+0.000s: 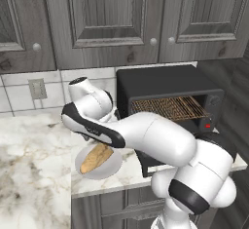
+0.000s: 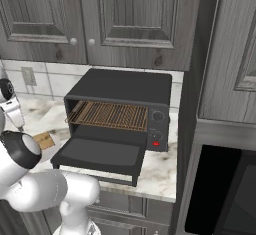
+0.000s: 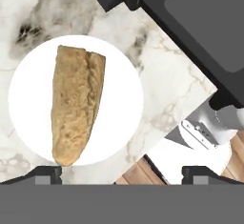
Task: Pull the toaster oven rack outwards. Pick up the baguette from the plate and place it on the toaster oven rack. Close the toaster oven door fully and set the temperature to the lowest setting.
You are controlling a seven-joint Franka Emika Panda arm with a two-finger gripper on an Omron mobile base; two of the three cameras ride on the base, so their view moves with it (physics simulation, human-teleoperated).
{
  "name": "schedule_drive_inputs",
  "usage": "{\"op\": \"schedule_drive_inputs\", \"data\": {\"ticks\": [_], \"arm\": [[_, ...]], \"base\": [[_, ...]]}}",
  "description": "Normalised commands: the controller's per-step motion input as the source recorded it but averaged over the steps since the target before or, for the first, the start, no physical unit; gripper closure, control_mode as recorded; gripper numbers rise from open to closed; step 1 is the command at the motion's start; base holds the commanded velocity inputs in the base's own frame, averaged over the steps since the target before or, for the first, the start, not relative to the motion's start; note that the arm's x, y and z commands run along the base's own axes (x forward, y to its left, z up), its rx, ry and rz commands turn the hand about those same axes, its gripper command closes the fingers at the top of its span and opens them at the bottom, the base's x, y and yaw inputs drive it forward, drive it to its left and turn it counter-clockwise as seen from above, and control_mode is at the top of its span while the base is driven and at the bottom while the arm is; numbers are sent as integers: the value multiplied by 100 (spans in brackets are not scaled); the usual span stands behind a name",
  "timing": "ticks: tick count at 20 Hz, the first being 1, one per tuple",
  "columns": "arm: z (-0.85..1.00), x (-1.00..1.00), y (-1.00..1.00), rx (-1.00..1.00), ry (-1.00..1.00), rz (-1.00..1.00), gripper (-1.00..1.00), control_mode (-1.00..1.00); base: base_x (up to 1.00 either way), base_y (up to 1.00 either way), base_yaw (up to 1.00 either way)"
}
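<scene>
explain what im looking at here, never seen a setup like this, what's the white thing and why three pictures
The white thing is a robot arm in a simulated kitchen. Two pictures come from cameras on its base, behind it to the left and right. The third comes from a camera on its hand, looking down.

On the marble counter sits a black toaster oven. The toaster oven door is dropped open, and the toaster oven rack, a copper wire grid, sticks partly out of the cavity.

Beside the oven lies a white plate with a baguette on it.

The gripper hangs above the plate with its two dark fingertips spread wide apart. It holds nothing; the bread rests on the plate.
</scene>
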Motion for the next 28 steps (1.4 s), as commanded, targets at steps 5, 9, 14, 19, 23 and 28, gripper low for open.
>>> {"op": "schedule_drive_inputs", "data": {"ticks": [5,9,14,19,23,28], "arm": [[-10,25,0,13,-1,0,-100,-100],[-43,7,0,12,-8,0,-100,-100],[-51,1,0,3,-20,0,-100,-100],[-32,13,0,0,-15,0,-100,-100],[-15,17,0,5,-4,0,-100,-100],[-8,-16,0,13,2,0,-100,-100]], "base": [[0,0,0],[0,0,0],[0,0,0],[0,0,0],[0,0,0],[0,0,0]]}}
